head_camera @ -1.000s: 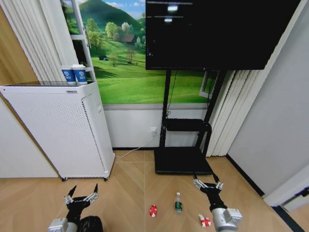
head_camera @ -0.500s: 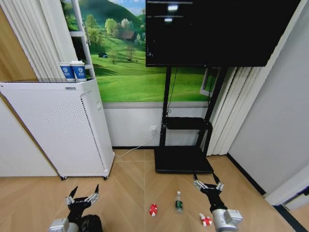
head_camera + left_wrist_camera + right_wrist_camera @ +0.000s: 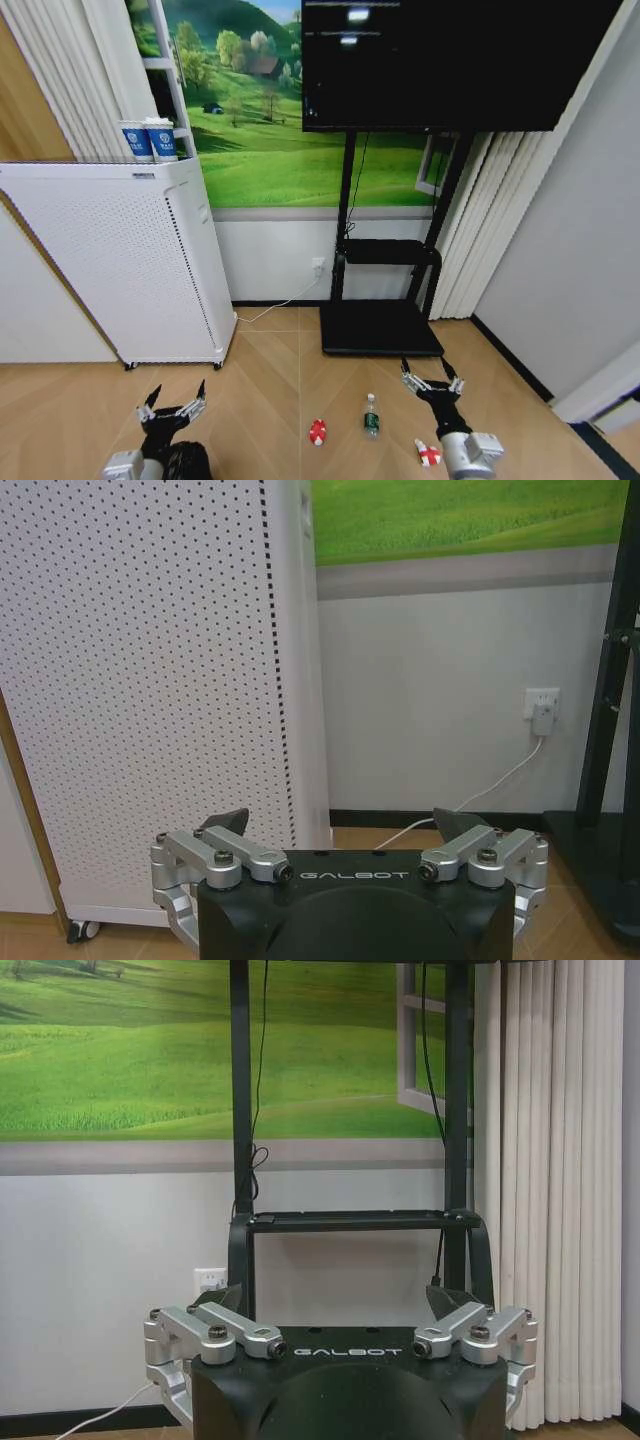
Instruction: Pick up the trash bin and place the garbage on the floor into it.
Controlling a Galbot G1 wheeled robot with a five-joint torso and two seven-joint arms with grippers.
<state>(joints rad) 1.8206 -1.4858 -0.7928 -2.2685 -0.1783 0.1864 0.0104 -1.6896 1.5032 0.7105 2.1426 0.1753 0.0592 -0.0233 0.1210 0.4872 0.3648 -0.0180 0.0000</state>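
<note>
Bin [image 3: 187, 462] sits near my left gripper [image 3: 171, 411]; I see bottle [image 3: 370, 417] by my right gripper [image 3: 431, 385], both jaws spread.

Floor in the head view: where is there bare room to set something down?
Bare parquet lies between the white perforated appliance and the red-and-white piece. It is crowded on the right: bottle, second piece and right hand. Trash bin sits under the left hand.

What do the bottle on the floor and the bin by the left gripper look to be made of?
Bottle: apparently clear plastic, see-through body with green label and white cap. Trash bin: black, glossy wrinkled sheen suggesting a plastic bag liner; the shell beneath is hidden.
</note>
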